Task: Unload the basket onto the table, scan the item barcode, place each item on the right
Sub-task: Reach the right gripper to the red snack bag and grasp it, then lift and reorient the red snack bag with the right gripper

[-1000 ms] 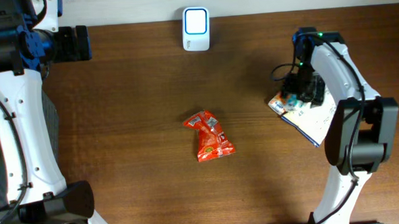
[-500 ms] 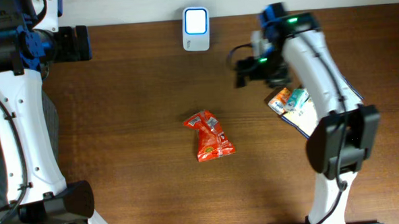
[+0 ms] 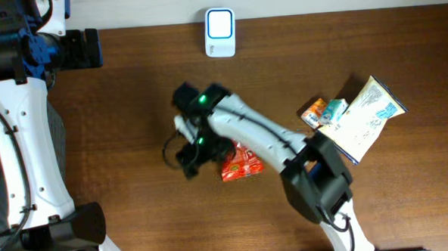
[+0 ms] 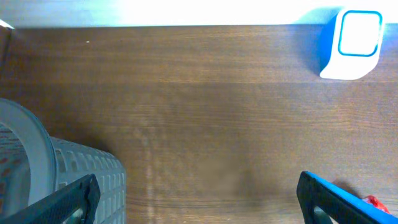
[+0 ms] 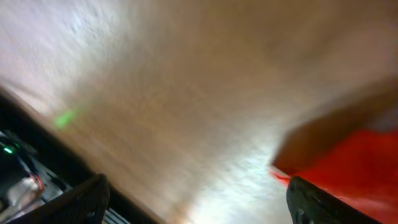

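Right hand (image 3: 180, 156) hangs released, just beside the red snack packet (image 3: 242, 164) on the bench (image 3: 119, 145). Wrist view: fingers (image 5: 81, 199) spread, empty, packet (image 5: 348, 168) off to one side. Light, crinkly, slippery, I'd say, so pinch a sealed edge.

A red snack packet (image 3: 245, 167) is seen lying flat and crumpled, with small pale print on its face; no barcode can be made out. It is found just beside the right gripper (image 3: 181, 159), and one edge is hidden under the gripper's body. Whether it is touched cannot be told. In the right wrist view the packet (image 5: 357, 168) is shown only as a red blur close to one fingertip. The scanner (image 3: 220, 32), a white upright unit with a blue-edged pale window, is set well apart from the right gripper. It is seen ahead and to the right of the left gripper (image 4: 199, 200).
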Robot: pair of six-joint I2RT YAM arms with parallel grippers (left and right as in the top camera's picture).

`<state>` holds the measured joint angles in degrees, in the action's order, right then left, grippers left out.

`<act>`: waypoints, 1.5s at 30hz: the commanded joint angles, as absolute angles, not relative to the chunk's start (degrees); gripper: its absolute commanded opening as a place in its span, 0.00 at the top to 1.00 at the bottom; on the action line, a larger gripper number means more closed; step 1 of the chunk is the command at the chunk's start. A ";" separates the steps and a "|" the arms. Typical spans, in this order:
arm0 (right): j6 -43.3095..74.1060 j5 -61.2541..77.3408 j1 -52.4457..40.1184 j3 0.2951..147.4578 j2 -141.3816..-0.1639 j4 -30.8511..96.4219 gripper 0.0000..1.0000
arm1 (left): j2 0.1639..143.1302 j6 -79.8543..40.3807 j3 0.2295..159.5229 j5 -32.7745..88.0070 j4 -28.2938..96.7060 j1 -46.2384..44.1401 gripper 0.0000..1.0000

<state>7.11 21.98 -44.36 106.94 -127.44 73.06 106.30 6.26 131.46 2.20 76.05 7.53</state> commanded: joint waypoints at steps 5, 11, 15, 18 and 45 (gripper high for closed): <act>7.79 11.53 -42.13 100.33 -128.86 76.49 0.10 | 106.39 7.01 131.35 2.61 75.96 7.94 0.01; 9.06 -1.98 -32.97 100.40 -128.84 78.41 0.12 | 106.39 7.01 131.35 2.61 75.96 7.94 0.01; 8.78 -4.16 -27.29 100.77 -128.55 78.22 0.16 | 106.39 7.01 131.35 2.61 75.96 7.94 0.01; 8.34 -1.67 -23.62 102.30 -126.56 78.41 0.16 | 106.39 7.01 131.35 2.61 75.96 7.94 0.01; 42.44 6.39 -18.24 83.61 -120.40 45.56 0.16 | 106.39 7.01 131.35 2.61 75.96 7.94 0.01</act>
<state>41.21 6.70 -18.09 85.17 -120.36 46.30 106.30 6.26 131.46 2.17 76.03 7.53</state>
